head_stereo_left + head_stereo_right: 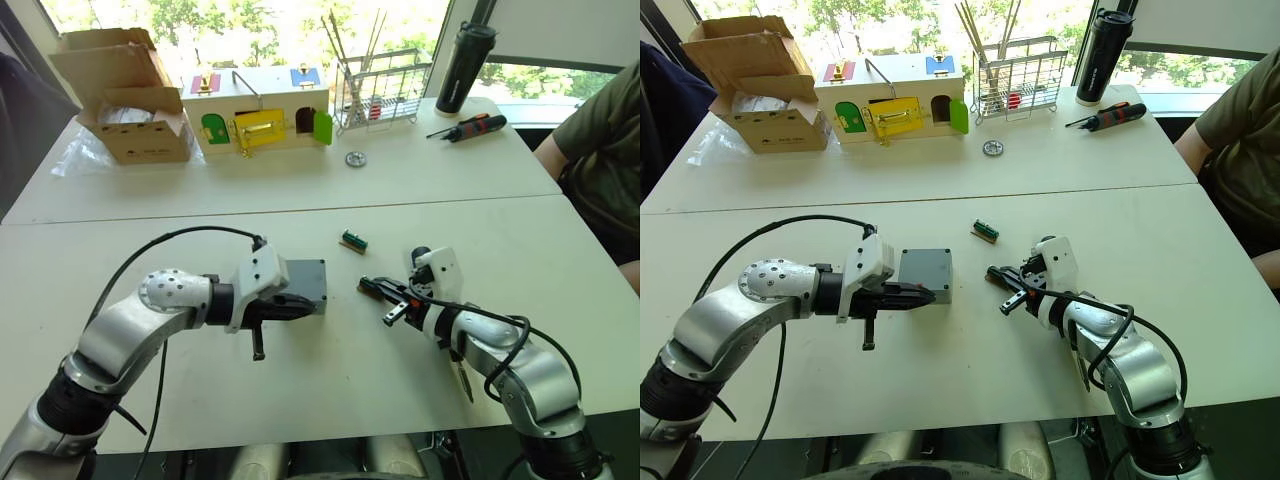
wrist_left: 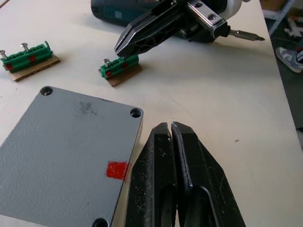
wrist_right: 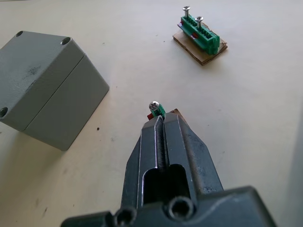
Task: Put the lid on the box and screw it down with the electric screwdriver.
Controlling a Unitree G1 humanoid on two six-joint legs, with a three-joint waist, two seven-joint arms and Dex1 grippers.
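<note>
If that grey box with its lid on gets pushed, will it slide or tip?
Probably slides: the box sits flat-bottomed on the smooth table. It looks rigid, likely light. The lid may shift, since its corner holes seem to hold no screws.

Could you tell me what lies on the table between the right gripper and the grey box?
Only bare table. In the right wrist view, the stretch from the right gripper, shut close to a small green screw holder, to the box holds nothing; the other green holder lies off to the side.
</note>
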